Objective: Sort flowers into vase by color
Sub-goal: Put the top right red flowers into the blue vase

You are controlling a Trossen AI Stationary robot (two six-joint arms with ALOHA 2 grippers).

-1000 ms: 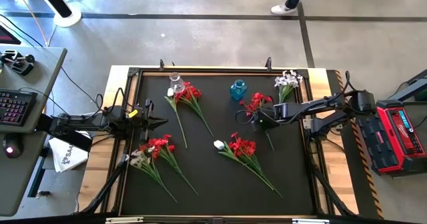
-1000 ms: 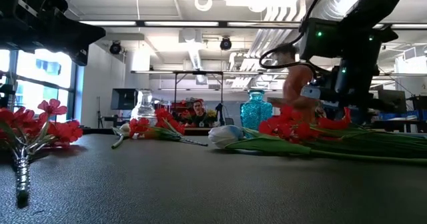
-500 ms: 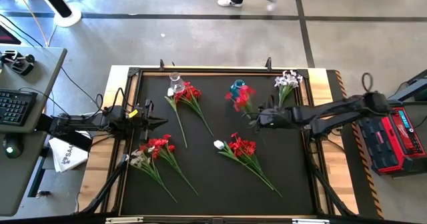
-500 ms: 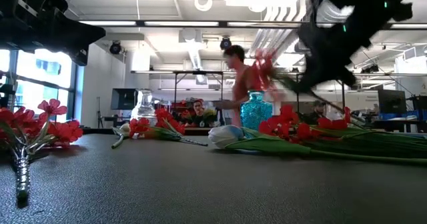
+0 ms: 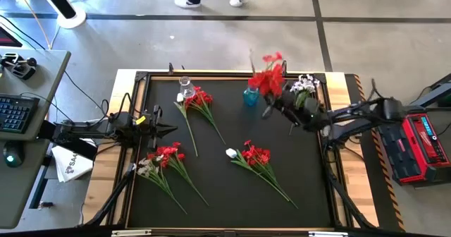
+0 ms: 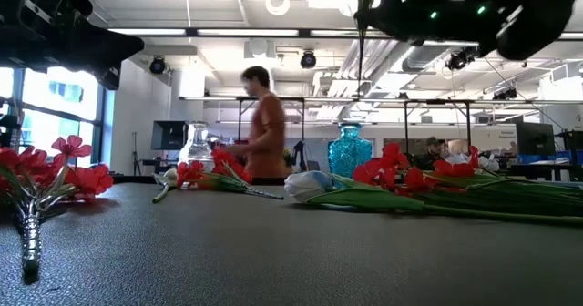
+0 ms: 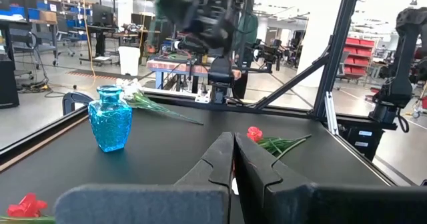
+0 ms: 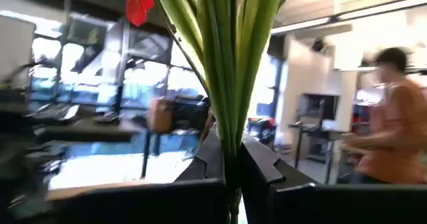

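Observation:
My right gripper [image 5: 272,104] is shut on a red flower sprig [image 5: 267,77] and holds it high beside the blue vase [image 5: 251,94] at the far edge. In the low view my right gripper [image 6: 393,7] sits at the picture's top. My left gripper [image 5: 171,129] waits shut above the table's left side, touching nothing. A clear vase [image 5: 187,89] stands far left. Red sprigs [image 5: 200,100] lie beside it. A red and pale bunch [image 5: 164,157] lies near left, and a white sprig [image 5: 304,85] far right. Red sprigs with a white bud [image 5: 257,156] lie in the middle. My right gripper pinches the sprig's bundle of green stems and leaves [image 8: 230,127] between its two fingers, which lie across the stems. The arm comes from the table's right side. The sprig is lifted clear and stands upright, with its red blooms [image 8: 137,4] above the fingers.
A raised frame rims the black table [image 5: 211,195]. The left wrist view shows the blue vase [image 7: 110,121], white blooms behind it and two red blooms [image 7: 254,134] on the mat. People move in the room beyond. A desk with a keyboard stands to the left.
My right gripper has lifted the red sprig off the table's right middle and carried it up and toward the far edge, to beside the blue vase. It has tipped, so the sprig has turned from lying flat to upright. My left arm has kept still.

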